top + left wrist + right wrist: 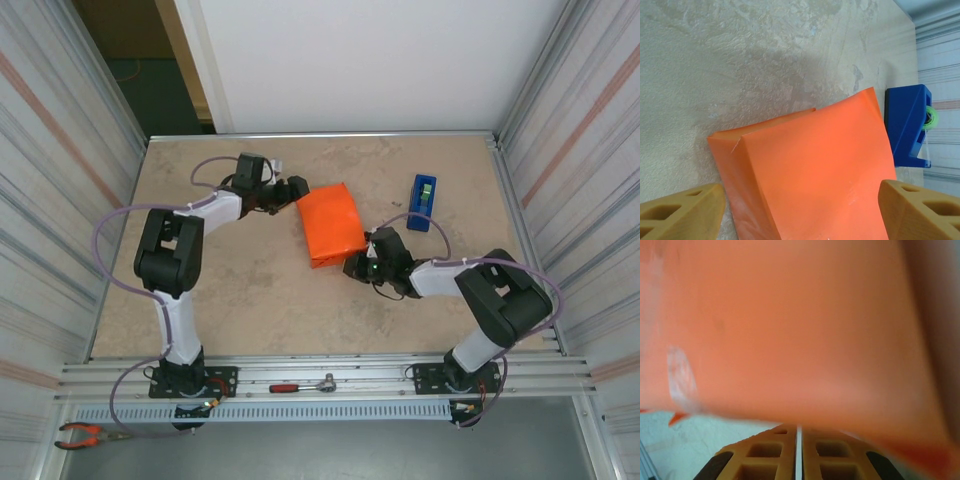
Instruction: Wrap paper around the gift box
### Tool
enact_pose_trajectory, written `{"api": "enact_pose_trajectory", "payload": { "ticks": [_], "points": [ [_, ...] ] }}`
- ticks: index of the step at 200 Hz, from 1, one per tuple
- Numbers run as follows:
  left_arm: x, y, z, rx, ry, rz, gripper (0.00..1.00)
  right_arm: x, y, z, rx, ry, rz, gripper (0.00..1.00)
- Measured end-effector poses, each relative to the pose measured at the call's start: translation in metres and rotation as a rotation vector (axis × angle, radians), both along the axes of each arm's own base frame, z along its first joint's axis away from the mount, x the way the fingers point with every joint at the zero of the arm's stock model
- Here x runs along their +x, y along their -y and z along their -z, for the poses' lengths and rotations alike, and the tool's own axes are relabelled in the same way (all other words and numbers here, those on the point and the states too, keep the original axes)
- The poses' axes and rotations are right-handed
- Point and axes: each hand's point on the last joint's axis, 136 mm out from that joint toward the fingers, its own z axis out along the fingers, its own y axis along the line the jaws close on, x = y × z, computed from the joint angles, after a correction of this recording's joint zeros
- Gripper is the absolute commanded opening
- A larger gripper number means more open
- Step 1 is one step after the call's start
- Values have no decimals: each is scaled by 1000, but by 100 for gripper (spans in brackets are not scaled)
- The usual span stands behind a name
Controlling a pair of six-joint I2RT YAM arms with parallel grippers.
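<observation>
The left gripper (293, 191) stands at the far-left end of the parcel, its jaws spread. The paper (330, 225) lies in the middle of the table (240, 300), folded around the gift box. Its long axis runs far to near, the near end slightly right. I judge it light, thin and easily creased, so take it at the loose flaps. The right gripper (358, 266) is at the near end, jaws pressed together. Whether they pinch paper, I cannot tell.

Beige tbl (250, 300); striped curtain walls (55, 150)
</observation>
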Motion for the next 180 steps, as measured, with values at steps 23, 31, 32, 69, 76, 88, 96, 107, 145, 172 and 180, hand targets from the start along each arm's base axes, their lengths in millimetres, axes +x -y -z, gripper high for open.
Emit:
{"api": "enact_pose_trajectory", "payload": {
  "ticks": [23, 31, 32, 69, 76, 88, 96, 107, 145, 172, 180],
  "points": [
    [-1, 2, 7, 4, -14, 4, 79, 8, -6, -2, 17, 5, 6, 9],
    [-2, 3, 9, 6, -17, 6, 79, 9, -7, -3, 20, 7, 7, 9],
    [-2, 3, 9, 6, -17, 7, 79, 9, -7, -3, 20, 7, 7, 9],
    [-2, 11, 21, 11, -38, 17, 73, 8, -5, -7, 24, 13, 9, 8],
    [-3, 12, 24, 14, -44, 19, 71, 6, -3, -10, 28, 19, 10, 8],
    [-4, 13, 29, 14, -58, 18, 66, 3, 2, -18, 35, 30, 16, 9],
    [-4, 13, 31, 14, -64, 16, 61, 3, 6, -25, 42, 42, 25, 9],
    [-4, 15, 34, 13, -73, 15, 50, 4, 13, -35, 53, 59, 43, 10],
    [4, 21, 35, -6, -61, 28, 12, 19, 49, -67, 69, 117, 132, 16],
    [8, 25, 31, -22, -49, 40, 0, 28, 76, -74, 65, 115, 191, 20],
    [9, 26, 28, -28, -43, 43, 0, 31, 82, -75, 62, 110, 202, 22]
  ]
}}
